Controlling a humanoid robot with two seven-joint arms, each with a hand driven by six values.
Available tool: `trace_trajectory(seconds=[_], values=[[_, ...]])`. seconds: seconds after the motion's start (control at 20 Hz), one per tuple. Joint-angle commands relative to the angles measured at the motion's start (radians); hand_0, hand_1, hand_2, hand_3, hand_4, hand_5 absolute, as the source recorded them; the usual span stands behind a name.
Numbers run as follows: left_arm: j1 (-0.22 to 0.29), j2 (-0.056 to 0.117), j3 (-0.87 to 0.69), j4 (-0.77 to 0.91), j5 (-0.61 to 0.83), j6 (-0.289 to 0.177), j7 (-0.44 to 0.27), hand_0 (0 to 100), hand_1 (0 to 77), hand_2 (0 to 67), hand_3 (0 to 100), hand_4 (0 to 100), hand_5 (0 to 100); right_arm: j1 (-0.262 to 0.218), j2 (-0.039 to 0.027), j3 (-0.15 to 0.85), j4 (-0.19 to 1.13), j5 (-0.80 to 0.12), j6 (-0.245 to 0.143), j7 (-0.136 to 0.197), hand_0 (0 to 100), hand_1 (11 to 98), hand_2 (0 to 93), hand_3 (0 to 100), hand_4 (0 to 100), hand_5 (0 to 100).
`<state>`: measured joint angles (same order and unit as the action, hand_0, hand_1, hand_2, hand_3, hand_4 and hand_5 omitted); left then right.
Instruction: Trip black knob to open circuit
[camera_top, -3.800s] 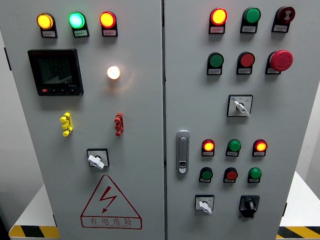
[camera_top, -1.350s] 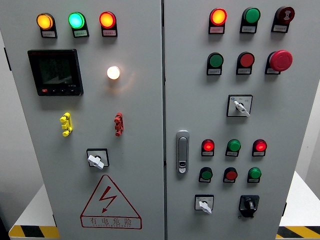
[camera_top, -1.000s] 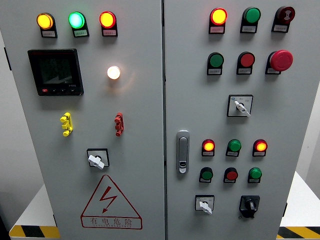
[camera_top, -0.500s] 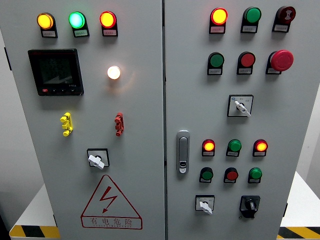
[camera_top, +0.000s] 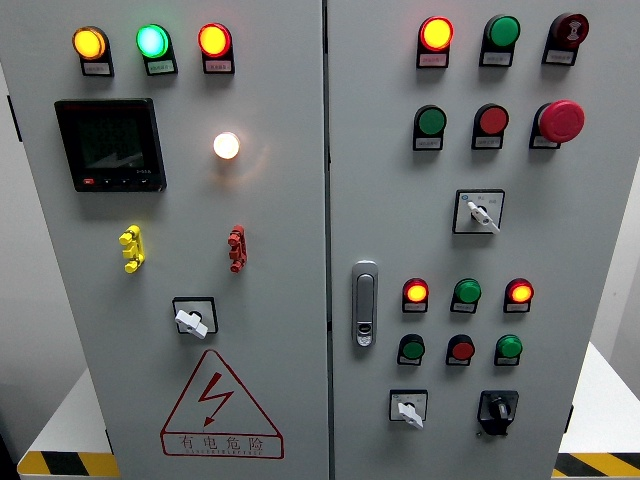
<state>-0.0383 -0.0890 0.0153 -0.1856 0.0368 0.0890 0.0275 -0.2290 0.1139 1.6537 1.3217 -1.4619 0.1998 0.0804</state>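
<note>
Pictured: grey control cabinet (camera_top: 270, 300), black knob (camera_top: 497, 409) untouched at lower right of right door, just right of white selector switch (camera_top: 408, 409). No hand in view, finger state impossible to tell. Judged: task not yet begun; reach, grip, turn required next.

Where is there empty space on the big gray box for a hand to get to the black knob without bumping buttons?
Bare panel lies right of the black knob, and between the door handle and the white switch. It is crowded just above, where the green button and red button sit close. No hand is in view.
</note>
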Motion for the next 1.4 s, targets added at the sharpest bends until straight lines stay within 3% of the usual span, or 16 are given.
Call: trace_trajectory(seconds=[0.0, 0.1, 0.15, 0.4, 0.65, 0.75, 0.85, 1.0, 1.1, 1.15, 1.35], values=[[0.000, 0.000, 0.000, 0.000, 0.000, 0.000, 0.000, 0, 0.0, 19.4, 26, 10, 9, 0.000, 0.0011, -0.095, 0.080, 0.000, -0.170, -0.001, 55, 60.6, 0.3, 68, 71, 80], [0.000, 0.000, 0.000, 0.000, 0.000, 0.000, 0.000, 0, 0.0, 19.5, 26, 10, 9, -0.001, 0.0027, -0.113, 0.122, 0.000, -0.200, -0.001, 63, 63.9, 2.0, 79, 80, 98], [0.000, 0.000, 0.000, 0.000, 0.000, 0.000, 0.000, 0, 0.0, 19.5, 26, 10, 9, -0.003, 0.0042, -0.123, 0.145, -0.001, -0.201, -0.001, 66, 64.6, 2.3, 81, 82, 100], [0.000, 0.000, 0.000, 0.000, 0.000, 0.000, 0.000, 0, 0.0, 19.4, 26, 10, 9, -0.024, 0.0103, -0.184, 0.267, -0.015, -0.217, -0.007, 78, 66.9, 3.2, 88, 87, 100], [0.000, 0.000, 0.000, 0.000, 0.000, 0.000, 0.000, 0, 0.0, 19.4, 26, 10, 9, -0.006, 0.0149, -0.192, 0.309, -0.026, -0.217, -0.044, 87, 70.7, 3.9, 89, 90, 100], [0.000, 0.000, 0.000, 0.000, 0.000, 0.000, 0.000, 0, 0.0, 19.4, 26, 10, 9, 0.048, 0.0195, -0.192, 0.307, -0.028, -0.218, -0.076, 93, 76.6, 2.9, 88, 89, 100], [0.000, 0.000, 0.000, 0.000, 0.000, 0.000, 0.000, 0, 0.0, 19.4, 26, 10, 9, 0.101, 0.0195, -0.187, 0.300, -0.028, -0.218, -0.102, 100, 79.8, 2.2, 87, 88, 100], [0.000, 0.000, 0.000, 0.000, 0.000, 0.000, 0.000, 0, 0.0, 19.4, 26, 10, 9, 0.178, 0.0211, -0.181, 0.272, -0.028, -0.223, -0.120, 100, 86.2, 0.1, 84, 86, 100], [0.000, 0.000, 0.000, 0.000, 0.000, 0.000, 0.000, 0, 0.0, 19.4, 26, 10, 9, 0.206, 0.0226, -0.180, 0.264, -0.028, -0.232, -0.131, 100, 89.6, 0.0, 85, 89, 100], [0.000, 0.000, 0.000, 0.000, 0.000, 0.000, 0.000, 0, 0.0, 19.4, 26, 10, 9, 0.220, 0.0272, -0.178, 0.264, -0.028, -0.232, -0.136, 99, 90.1, 0.0, 85, 89, 100], [0.000, 0.000, 0.000, 0.000, 0.000, 0.000, 0.000, 0, 0.0, 19.4, 26, 10, 9, 0.260, 0.0288, -0.173, 0.254, -0.028, -0.234, -0.146, 98, 92.0, 0.0, 86, 91, 100]])
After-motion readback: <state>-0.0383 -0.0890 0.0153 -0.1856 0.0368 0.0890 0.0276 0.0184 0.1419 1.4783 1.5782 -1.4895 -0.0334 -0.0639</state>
